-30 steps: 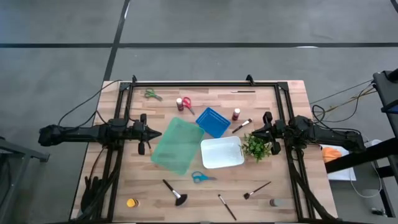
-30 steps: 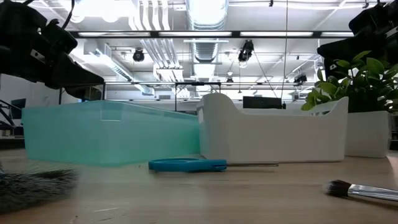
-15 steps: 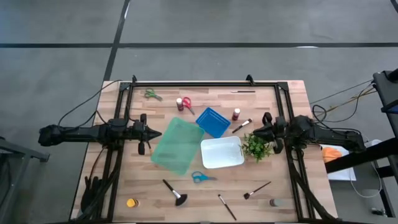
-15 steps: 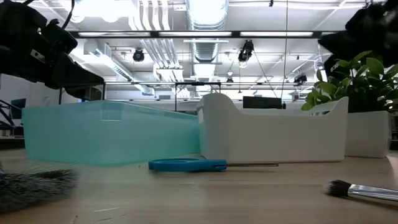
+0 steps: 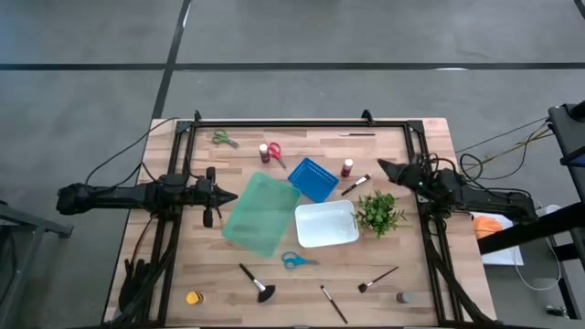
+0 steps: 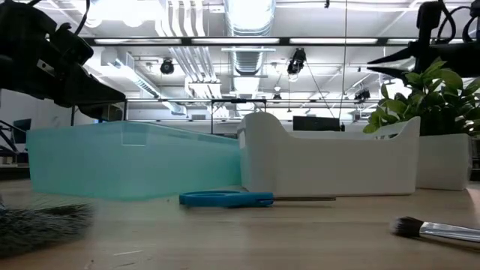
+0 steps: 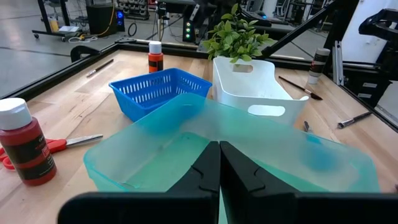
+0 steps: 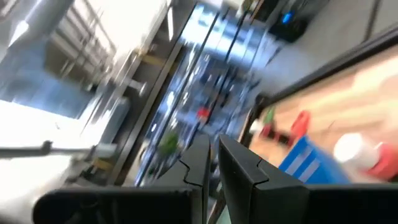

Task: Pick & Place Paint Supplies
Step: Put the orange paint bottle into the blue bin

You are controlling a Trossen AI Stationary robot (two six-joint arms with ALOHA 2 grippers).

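Note:
Paint supplies lie scattered on the wooden table. There are green scissors, red scissors beside a red bottle, a white-capped red bottle, blue scissors and dark brushes. My left gripper is shut and level at the near rim of the teal bin. My right gripper is shut in the air beyond the plant, rolled onto its side. It holds nothing.
A blue basket and a white bin sit mid-table beside the teal bin. A yellow-capped bottle, a grey-capped bottle and another brush lie near the front edge. A black frame borders the table.
My right gripper has swung away from the plant toward the table's far edge, rolled about its own axis and tipped slightly upward. It has stayed shut. Nothing on the table has moved.

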